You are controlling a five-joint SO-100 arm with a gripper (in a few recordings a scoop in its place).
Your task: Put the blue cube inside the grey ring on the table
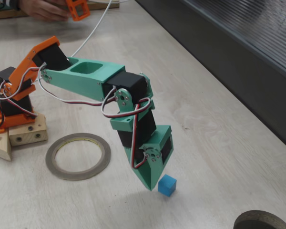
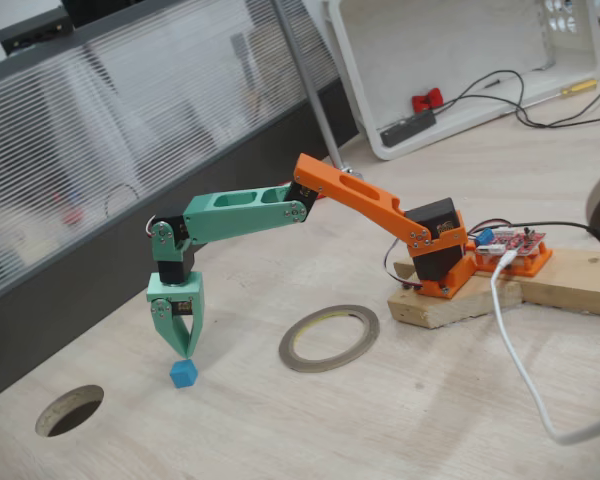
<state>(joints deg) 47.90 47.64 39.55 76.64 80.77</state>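
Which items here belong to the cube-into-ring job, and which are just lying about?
Job:
- blue cube, on the table
- grey ring
- pincer, tips just above the cube

Lying about:
- white tray with a red clip
- round hole in the table
- white cable

Light was soft, even and bright in both fixed views; shadows on the worktop (image 1: 214, 124) were faint, and the pictures were slightly soft throughout.
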